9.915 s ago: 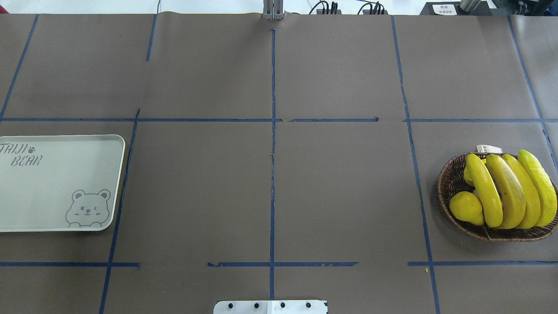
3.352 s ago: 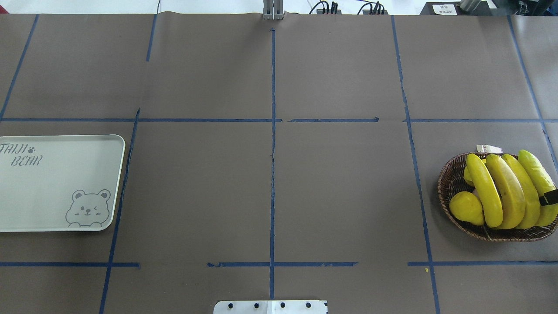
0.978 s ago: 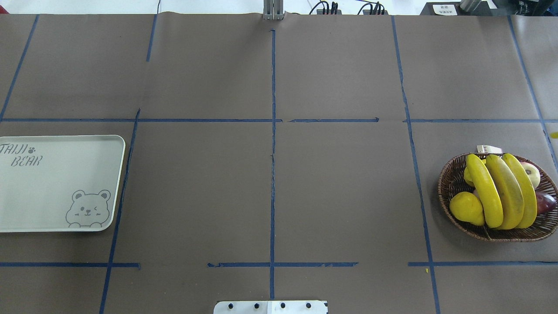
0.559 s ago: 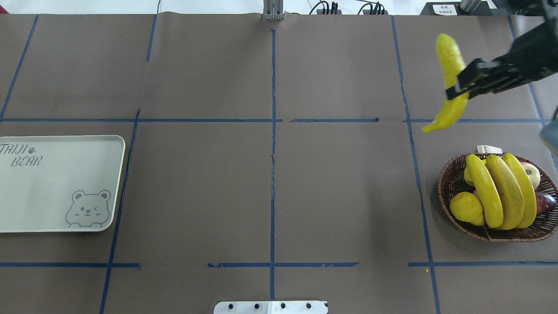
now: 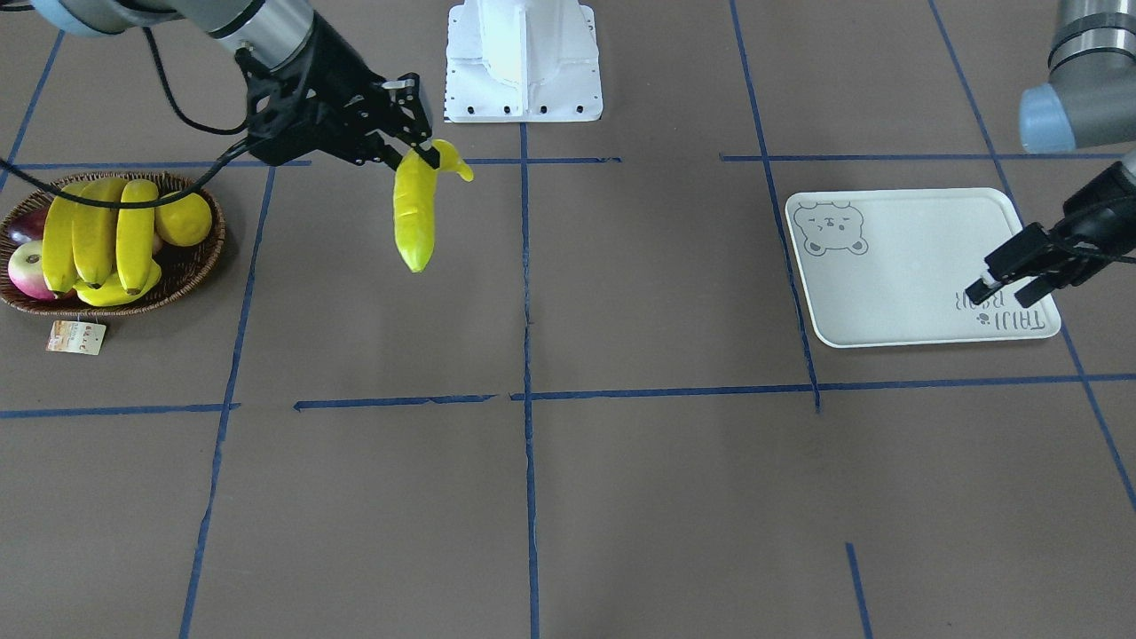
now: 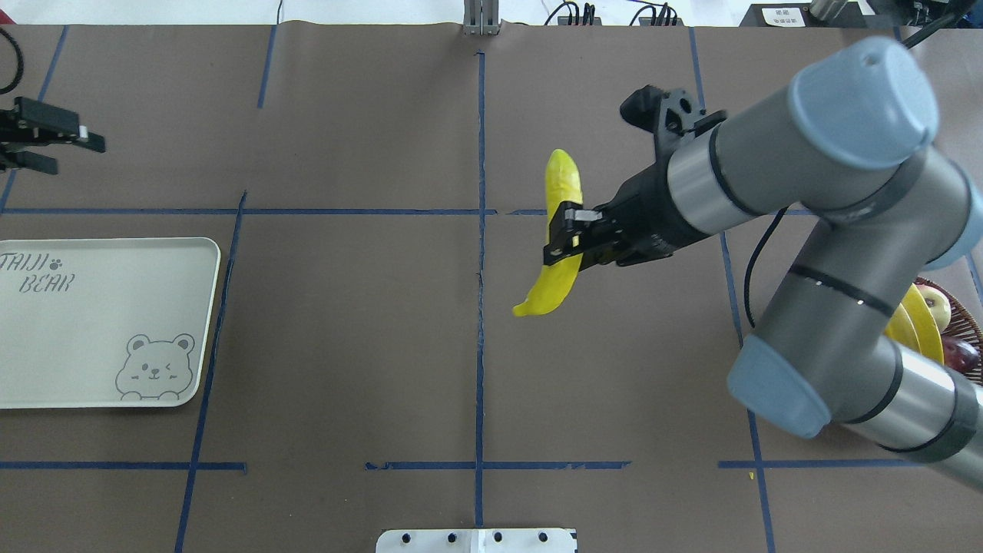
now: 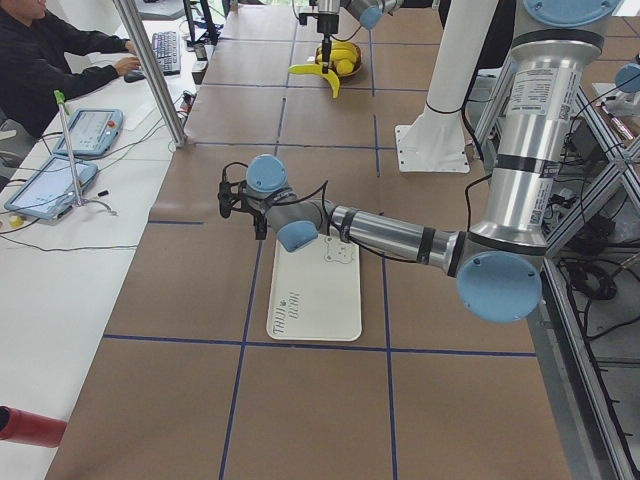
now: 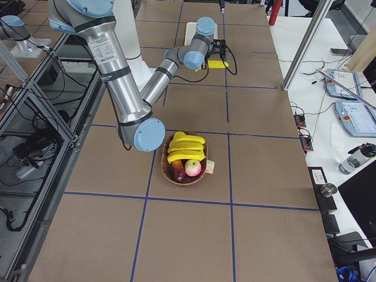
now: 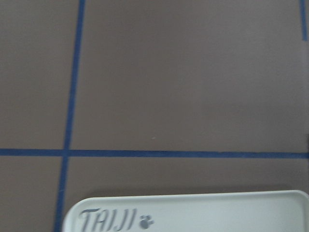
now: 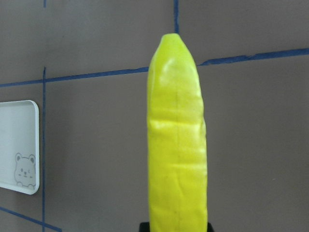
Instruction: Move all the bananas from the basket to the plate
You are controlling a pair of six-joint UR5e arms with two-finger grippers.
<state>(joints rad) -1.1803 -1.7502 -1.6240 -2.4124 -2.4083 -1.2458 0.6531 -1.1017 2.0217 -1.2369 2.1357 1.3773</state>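
Mid-carry, the right gripper (image 6: 565, 238) clamps one banana (image 6: 561, 184) aloft near centre, next needing travel toward the plate (image 6: 92, 353) at 9 o'clock, where the left gripper (image 5: 1003, 295) hangs open and empty; four bananas (image 5: 93, 235) lie in the basket (image 5: 202, 257) at 3 o'clock.

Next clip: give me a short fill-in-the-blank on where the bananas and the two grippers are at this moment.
1. The right gripper holds ___ banana in the air over the table.
2. In the basket lie ___ bananas.
3. The plate holds ___ bananas.
4. The left gripper, near the plate, has its jaws ___.
Missing words: one; four; no; open.
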